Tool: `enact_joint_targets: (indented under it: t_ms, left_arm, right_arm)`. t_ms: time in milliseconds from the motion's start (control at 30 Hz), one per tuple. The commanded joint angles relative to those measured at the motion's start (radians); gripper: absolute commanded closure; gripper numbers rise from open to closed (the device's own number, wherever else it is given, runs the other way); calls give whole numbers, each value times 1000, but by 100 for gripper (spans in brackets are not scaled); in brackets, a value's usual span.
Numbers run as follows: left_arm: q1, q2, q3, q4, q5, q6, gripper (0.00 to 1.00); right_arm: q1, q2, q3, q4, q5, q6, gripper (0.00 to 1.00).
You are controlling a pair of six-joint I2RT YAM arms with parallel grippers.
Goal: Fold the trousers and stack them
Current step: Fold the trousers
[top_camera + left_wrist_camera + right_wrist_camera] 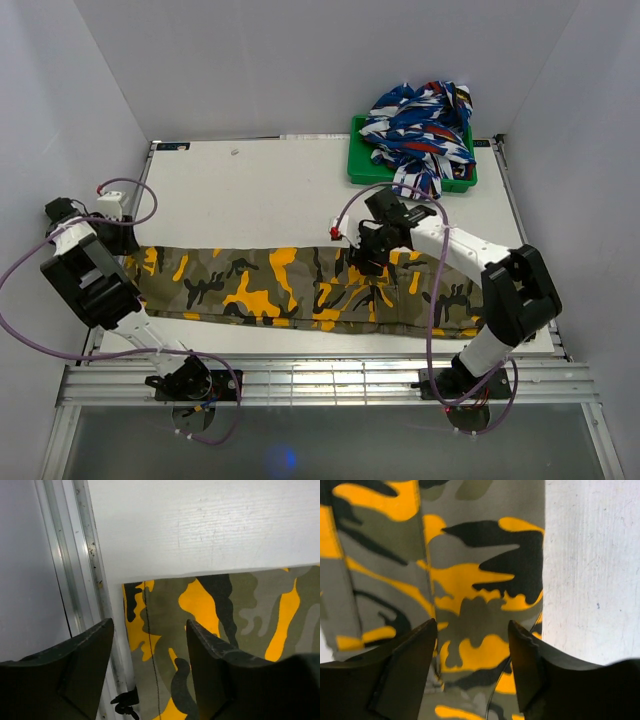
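Observation:
The camouflage trousers lie flat and stretched out across the near half of the white table, legs towards the left. My left gripper hovers over their left end; in the left wrist view it stands open above the hem corner of the trousers, with nothing between the fingers. My right gripper hangs over the far edge of the trousers right of the middle. In the right wrist view it is open above the cloth, with nothing held.
A green tray at the back right holds a heap of blue, white and red patterned cloth. White walls close in on three sides. An aluminium rail runs along the table's left edge.

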Motion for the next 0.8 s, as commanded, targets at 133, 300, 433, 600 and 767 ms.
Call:
enact_joint_targets:
  t_ms: [133, 300, 433, 600, 767]
  left_arm:
    - [3, -131, -18, -53, 144, 10, 2]
    - [-7, -298, -146, -153, 282, -1, 2]
    - [-56, -413, -240, -461, 533, 226, 2]
    - [-327, -543, -349, -581, 572, 332, 7]
    - [-506, -628, -475, -468, 502, 245, 14]
  right_arm:
    - [-6, -229, -34, -372, -135, -103, 39]
    - [31, -345, -232, -295, -59, -11, 44]
    - [40, -379, -306, -223, -34, 10, 45]
    - [60, -372, -396, -138, 27, 3, 46]
    - [79, -356, -455, -52, 78, 9, 53]
